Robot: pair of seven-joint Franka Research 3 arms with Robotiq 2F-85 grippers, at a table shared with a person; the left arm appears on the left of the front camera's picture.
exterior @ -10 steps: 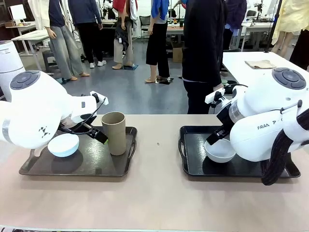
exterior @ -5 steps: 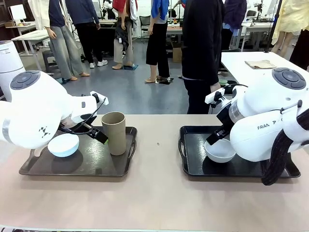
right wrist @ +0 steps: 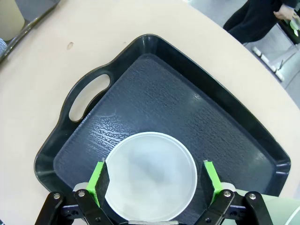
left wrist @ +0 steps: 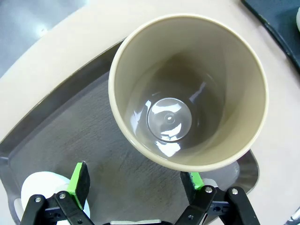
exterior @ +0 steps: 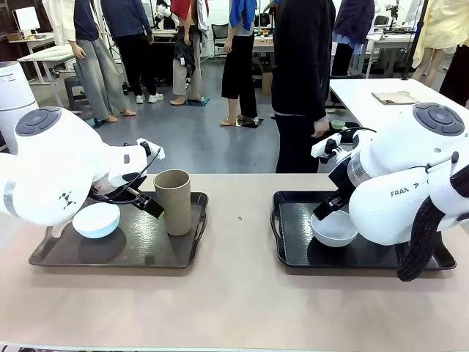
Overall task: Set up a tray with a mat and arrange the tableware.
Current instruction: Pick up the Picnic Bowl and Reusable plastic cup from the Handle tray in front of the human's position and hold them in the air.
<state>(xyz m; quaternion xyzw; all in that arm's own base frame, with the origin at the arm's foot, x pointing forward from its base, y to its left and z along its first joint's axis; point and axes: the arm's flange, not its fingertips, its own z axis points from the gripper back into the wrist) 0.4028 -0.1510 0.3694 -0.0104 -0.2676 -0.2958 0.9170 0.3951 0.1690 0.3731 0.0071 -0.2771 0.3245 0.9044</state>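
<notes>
On left tray (exterior: pixel 135 248) | left gripper (left wrist: pixel 136 177) wide, tan cup (left wrist: pixel 187 89) ahead | right gripper (right wrist: pixel 153 169) wide astride white bowl (right wrist: pixel 150 187)

free: table (exterior: pixel 238 301) between left tray (exterior: pixel 139 246) and right tray (exterior: pixel 297 235) | obstacles: tan cup (exterior: pixel 173 202), white bowl (exterior: pixel 333 229)

The left end effector (left wrist: pixel 136 180) points downward, fingers spread wide. The right end effector (right wrist: pixel 154 180) points downward too, equally wide.
</notes>
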